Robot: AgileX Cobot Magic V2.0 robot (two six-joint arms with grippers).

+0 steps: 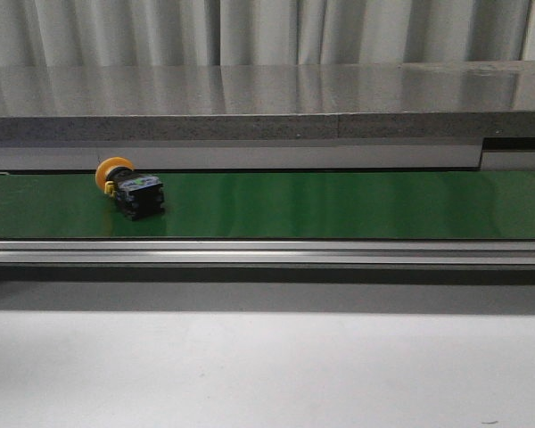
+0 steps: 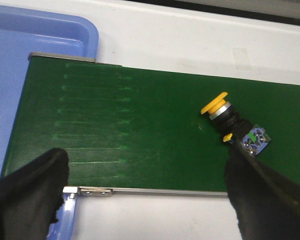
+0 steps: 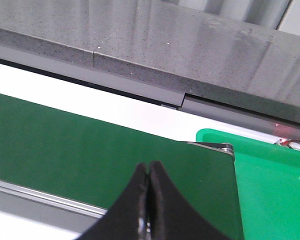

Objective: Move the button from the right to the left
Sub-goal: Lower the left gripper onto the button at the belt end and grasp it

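Front view, left to right: the button [image 1: 131,187] lies on its side on the green belt [image 1: 339,205], toward the belt's left part. Yellow cap points left and away, black body trails right, bluish marks on the body's top end. Rest of the belt to the right is bare green. Grey stone ledge [image 1: 250,127] runs behind the belt, metal rail [image 1: 267,252] along its near edge, white bench [image 1: 267,370] in front. Neither of my arms shows in this view.

Left wrist view: my left gripper [image 2: 145,192] hangs above the belt's end, looking down, fingers spread wide. One black fingertip [image 2: 32,187] sits over the belt's metal edge by the blue tray [image 2: 45,40]; the other finger [image 2: 265,192] is just beside the button's [image 2: 235,125] marked end, contact not clear. Nothing between the fingers but belt. The blue tray lies past the belt's end, partly under that first fingertip. Button is tilted diagonally on the belt, cap away from my finger.

Right wrist view: my right gripper [image 3: 148,200] has its fingers pressed together, holding nothing, and hovers over the other end of the belt [image 3: 80,145]. Green tray [image 3: 270,185] sits beyond that belt end. Grey ledge [image 3: 140,45] runs across behind. Button not visible here.
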